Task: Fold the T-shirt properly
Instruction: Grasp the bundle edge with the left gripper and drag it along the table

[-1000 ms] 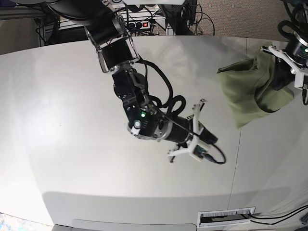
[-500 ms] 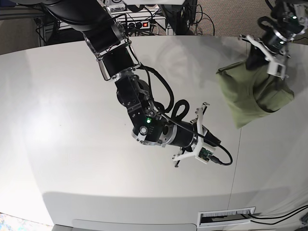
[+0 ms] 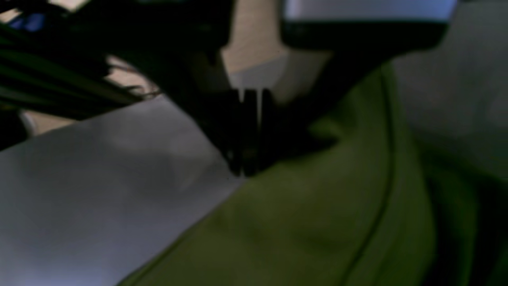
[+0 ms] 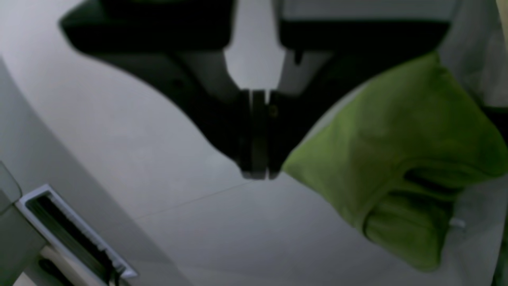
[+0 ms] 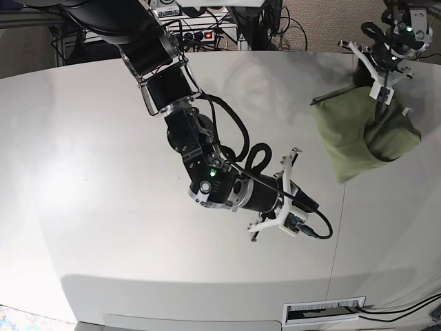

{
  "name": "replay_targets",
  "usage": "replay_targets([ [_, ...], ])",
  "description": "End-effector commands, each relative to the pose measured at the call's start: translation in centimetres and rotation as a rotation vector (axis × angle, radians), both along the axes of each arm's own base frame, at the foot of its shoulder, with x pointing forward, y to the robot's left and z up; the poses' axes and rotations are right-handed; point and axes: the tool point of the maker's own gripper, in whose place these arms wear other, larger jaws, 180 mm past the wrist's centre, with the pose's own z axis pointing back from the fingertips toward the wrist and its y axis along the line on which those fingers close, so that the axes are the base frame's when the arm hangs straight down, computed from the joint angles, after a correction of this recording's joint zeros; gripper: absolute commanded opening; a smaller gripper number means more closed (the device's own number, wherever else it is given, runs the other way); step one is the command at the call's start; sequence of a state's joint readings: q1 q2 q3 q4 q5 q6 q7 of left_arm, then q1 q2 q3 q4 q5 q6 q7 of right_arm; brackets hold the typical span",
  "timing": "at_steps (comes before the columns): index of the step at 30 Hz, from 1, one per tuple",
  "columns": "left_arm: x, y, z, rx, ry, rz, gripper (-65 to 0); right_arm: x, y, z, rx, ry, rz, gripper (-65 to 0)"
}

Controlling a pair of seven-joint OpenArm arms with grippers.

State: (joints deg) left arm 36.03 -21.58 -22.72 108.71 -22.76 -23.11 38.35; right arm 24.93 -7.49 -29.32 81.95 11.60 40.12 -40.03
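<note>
Left gripper [image 5: 384, 96], jaws closed and empty, has moved down toward the folded T-shirt [image 5: 358, 134]; right gripper [image 4: 256, 172] closed, empty above desk [image 5: 103, 172].

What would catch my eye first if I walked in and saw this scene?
Probably the big black robot arm stretching from the top of the base view down across the middle of the pale table, its tool shut on nothing above the bare surface. Next, the olive-green T-shirt, already a folded bundle near the table's far right edge. The other arm's tool hangs shut just over the bundle's back edge.
</note>
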Motion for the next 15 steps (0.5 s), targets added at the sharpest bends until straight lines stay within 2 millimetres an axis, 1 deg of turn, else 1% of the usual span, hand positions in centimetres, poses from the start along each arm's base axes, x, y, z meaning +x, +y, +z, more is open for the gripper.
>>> replay_targets([
  [1, 0.7, 0.3, 0.9, 0.012, -0.044, -0.007, -65.0, 0.6, 0.7, 2.6, 0.058, -0.049, 0.010, -65.0],
  [6, 1.1, 1.0, 1.1, 0.057, -0.064, -0.024, -65.0, 0.7, 0.5, 2.1, 0.030, -0.043, 0.004, -65.0],
  [11, 1.4, 3.0, 1.0, 0.139, -0.083, -0.009, -65.0, 0.9, 0.2, 1.6, -0.004, -0.050, -0.005, -65.0],
  [15, 1.9, 4.6, 0.8, 0.164, -0.112, -0.021, -65.0, 0.8, 0.2, 1.6, -0.006, -0.048, -0.005, -65.0],
])
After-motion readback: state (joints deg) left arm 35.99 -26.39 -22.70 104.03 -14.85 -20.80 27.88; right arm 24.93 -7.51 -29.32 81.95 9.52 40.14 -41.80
